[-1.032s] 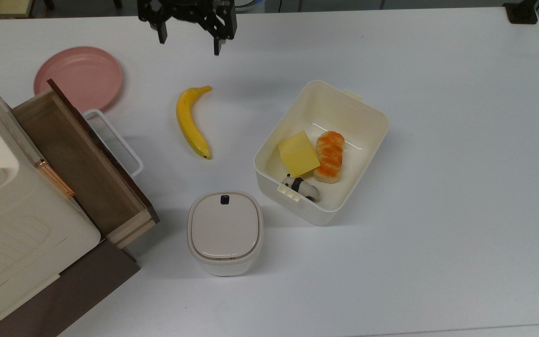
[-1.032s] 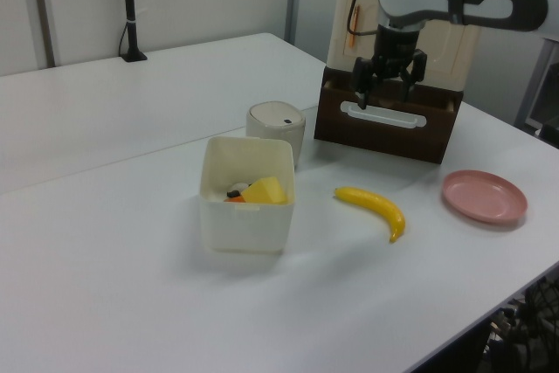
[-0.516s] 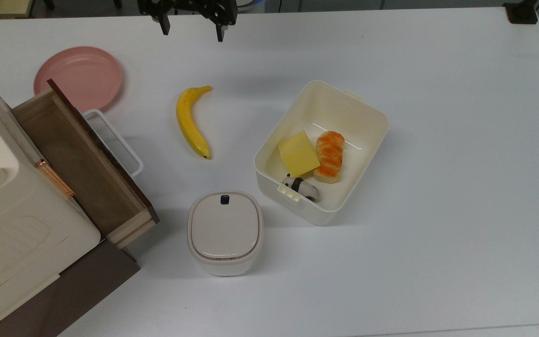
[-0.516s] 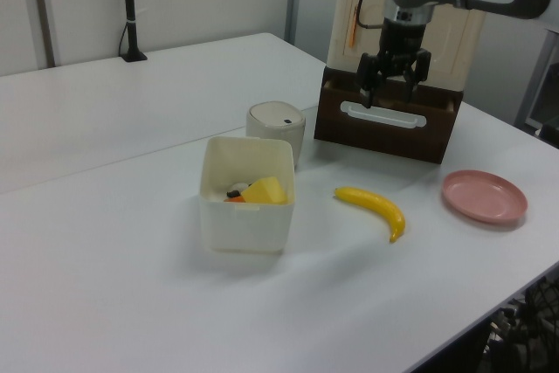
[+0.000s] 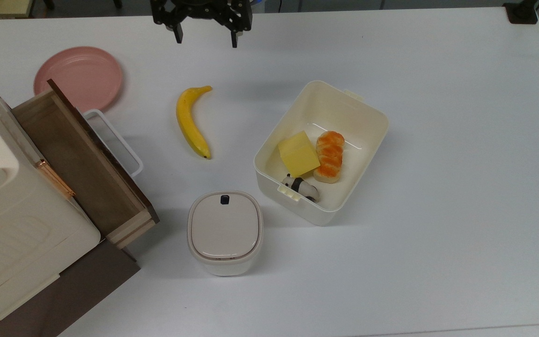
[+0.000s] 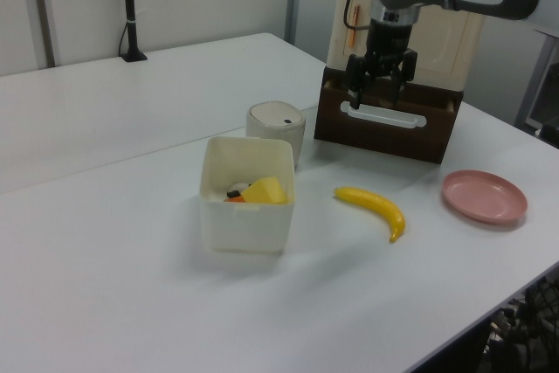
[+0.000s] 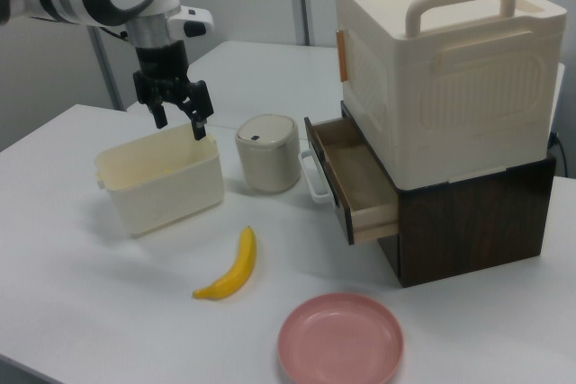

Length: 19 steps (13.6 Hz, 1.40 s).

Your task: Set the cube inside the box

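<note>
The cube (image 5: 298, 154) already lies inside the box (image 5: 367, 110), touching a toy bread roll (image 5: 330, 155) with a toy panda (image 5: 301, 186) just beside it, so the step in hand looks like a clean retreat: rise clear without brushing the banana (image 5: 191, 122). The gripper (image 5: 205, 39) hangs empty, fingers spread; the cube sits well apart, toward the top view's lower right of them.

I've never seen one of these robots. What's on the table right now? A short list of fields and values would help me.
gripper: open, empty, raised near the top view's upper edge
cube: pale yellow, inside the box
box: cream tub, open top
also in box: orange bread roll, small panda figure
banana: on the table, the top view's left of the box
lidded container: closed, black button
pink plate: bare
drawer: pulled open
</note>
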Each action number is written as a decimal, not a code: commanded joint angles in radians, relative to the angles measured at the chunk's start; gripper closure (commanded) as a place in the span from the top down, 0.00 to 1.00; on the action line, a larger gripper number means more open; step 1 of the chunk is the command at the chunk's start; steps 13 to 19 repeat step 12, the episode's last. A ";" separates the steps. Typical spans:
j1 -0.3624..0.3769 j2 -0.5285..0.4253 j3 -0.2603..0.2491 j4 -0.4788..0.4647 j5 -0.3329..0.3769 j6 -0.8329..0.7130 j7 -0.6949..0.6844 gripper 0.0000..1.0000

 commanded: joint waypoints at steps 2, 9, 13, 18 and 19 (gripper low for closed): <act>0.056 -0.025 -0.022 0.011 0.000 -0.021 -0.048 1.00; 0.054 -0.040 -0.047 0.011 0.012 -0.024 -0.120 1.00; 0.048 -0.049 -0.052 0.009 0.014 -0.028 -0.126 1.00; 0.048 -0.049 -0.052 0.009 0.014 -0.028 -0.126 1.00; 0.048 -0.049 -0.052 0.009 0.014 -0.028 -0.126 1.00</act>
